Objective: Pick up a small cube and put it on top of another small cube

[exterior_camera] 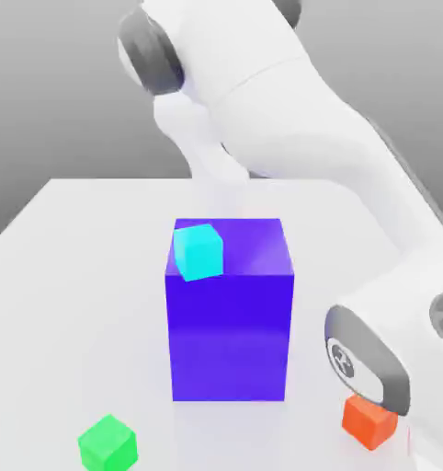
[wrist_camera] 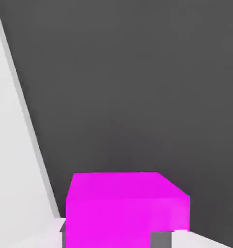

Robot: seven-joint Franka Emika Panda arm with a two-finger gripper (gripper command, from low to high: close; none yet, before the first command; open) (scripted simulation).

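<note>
The small orange-red cube [exterior_camera: 369, 421] sits on the white table [exterior_camera: 69, 267] at the front of the exterior view's right, partly covered by a grey-capped arm joint [exterior_camera: 368, 354]. In the hand view a magenta cube [wrist_camera: 125, 206] sits between the grey fingers [wrist_camera: 160, 240] of my gripper [wrist_camera: 111, 240], which is shut on it. Behind the magenta cube there is dark background and a strip of white table surface [wrist_camera: 12, 160].
A big blue-violet block [exterior_camera: 230, 322] stands mid-table. A small cyan cube [exterior_camera: 198, 252] shows against its upper front edge; whether it rests on the block I cannot tell. A small green cube [exterior_camera: 107, 443] lies front left. The white arm [exterior_camera: 289, 120] arches over the table's back and right.
</note>
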